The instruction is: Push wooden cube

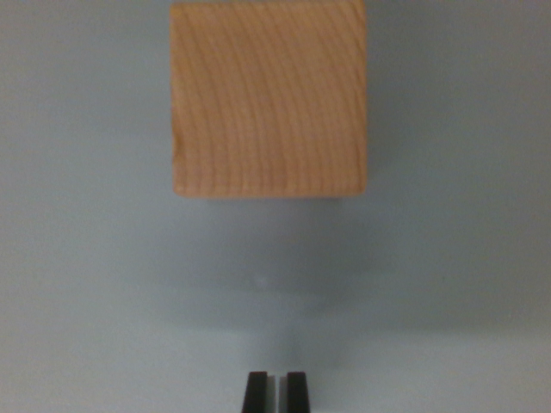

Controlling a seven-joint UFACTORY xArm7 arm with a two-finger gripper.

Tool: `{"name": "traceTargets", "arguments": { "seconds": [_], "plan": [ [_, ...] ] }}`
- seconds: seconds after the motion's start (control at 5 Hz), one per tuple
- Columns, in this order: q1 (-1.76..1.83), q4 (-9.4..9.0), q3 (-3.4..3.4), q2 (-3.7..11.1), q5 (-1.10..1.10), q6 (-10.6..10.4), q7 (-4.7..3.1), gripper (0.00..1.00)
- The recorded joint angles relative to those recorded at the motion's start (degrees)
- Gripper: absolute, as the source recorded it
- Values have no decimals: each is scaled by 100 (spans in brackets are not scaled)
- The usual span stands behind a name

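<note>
fingers [276,391]: nearly closed, narrow gap, empty | wooden cube [269,99]: apart, ahead | surface [448,284]: plain grey-blue

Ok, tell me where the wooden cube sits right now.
In the wrist view, the light-brown wooden cube rests on the grey surface at top centre, apart from the black hand at the bottom edge.

Wooden cube [269,99]: on table [86,284], ahead of gripper [276,391], clear of the fingertips [256,389], nearly in line, bare surface between.
</note>
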Motion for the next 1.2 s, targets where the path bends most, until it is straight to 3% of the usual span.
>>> {"name": "traceTargets", "arguments": {
  "seconds": [1.2],
  "plan": [
    [1,101,0,63,0,38,0,100]
  ]
}}
